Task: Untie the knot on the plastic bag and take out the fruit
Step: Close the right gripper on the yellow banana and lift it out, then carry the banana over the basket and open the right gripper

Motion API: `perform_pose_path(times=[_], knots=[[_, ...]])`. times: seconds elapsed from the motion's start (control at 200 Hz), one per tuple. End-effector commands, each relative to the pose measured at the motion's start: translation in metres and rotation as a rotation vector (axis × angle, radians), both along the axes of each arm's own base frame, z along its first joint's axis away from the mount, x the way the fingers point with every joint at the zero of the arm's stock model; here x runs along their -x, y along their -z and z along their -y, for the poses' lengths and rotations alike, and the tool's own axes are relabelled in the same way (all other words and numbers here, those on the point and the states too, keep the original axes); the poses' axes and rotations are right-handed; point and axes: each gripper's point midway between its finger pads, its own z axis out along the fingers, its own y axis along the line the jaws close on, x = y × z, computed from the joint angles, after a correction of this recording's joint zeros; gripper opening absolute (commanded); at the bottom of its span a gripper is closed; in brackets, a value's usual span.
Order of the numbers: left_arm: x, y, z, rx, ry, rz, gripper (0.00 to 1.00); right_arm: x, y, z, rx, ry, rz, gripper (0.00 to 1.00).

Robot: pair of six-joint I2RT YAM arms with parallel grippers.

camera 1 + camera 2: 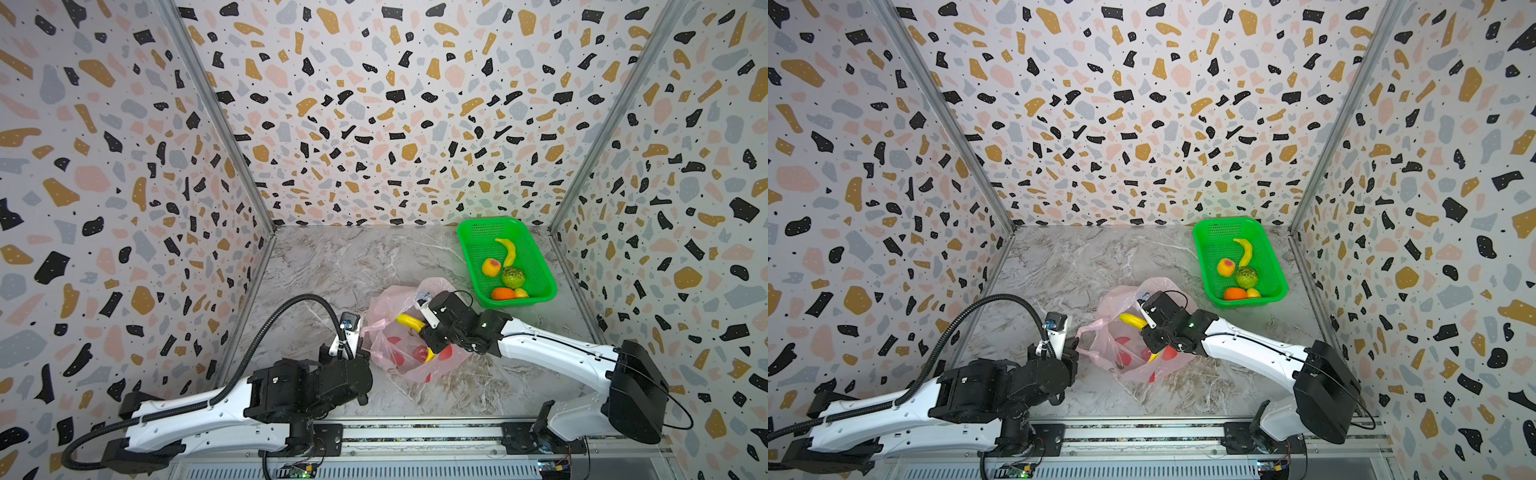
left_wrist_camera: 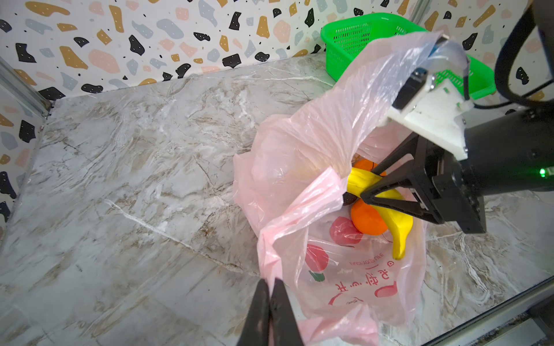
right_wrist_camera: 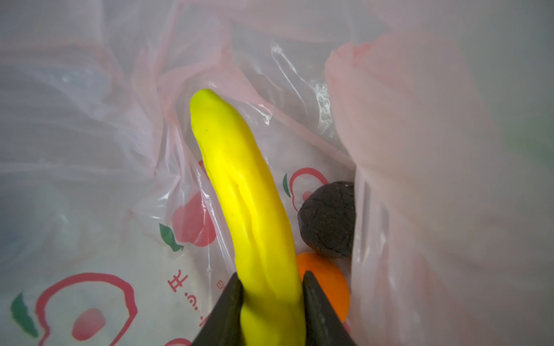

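Plastic bag [image 1: 384, 309], pink and thin, lies with its mouth open in the near middle of the marble table [image 1: 332, 266]. Inside it the right gripper [image 3: 272, 274] is clamped on a yellow banana [image 3: 248, 194], one finger on each side. An orange tangerine [image 2: 367, 220] and a dark avocado [image 3: 328, 220] lie just beside this banana. The left gripper [image 2: 269, 281], jaws pressed together, pinches a bunched strip of the bag's edge. Further back on the right stands the green basket [image 1: 482, 245], holding a second banana [image 1: 508, 251], a peach [image 1: 491, 267], a bumpy green fruit [image 1: 513, 277], another tangerine [image 1: 503, 294] and a small pale fruit [image 1: 521, 293].
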Motion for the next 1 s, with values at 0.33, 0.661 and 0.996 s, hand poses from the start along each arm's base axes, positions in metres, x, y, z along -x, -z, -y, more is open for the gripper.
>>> perform_pose_path(times=[0.33, 0.661, 0.996], knots=[[-0.013, -0.064, 0.006, 0.09, -0.042, 0.141, 0.0, 0.023, 0.008, 0.001, 0.052, -0.099, -0.015, 0.35], [-0.005, -0.022, 0.011, 0.021, 0.008, 0.058, 0.0, 0.003, -0.086, 0.018, -0.156, 0.071, 0.199, 0.35], [0.0, -0.003, 0.011, 0.022, 0.032, 0.021, 0.0, -0.036, -0.139, 0.064, -0.238, 0.241, 0.278, 0.35]])
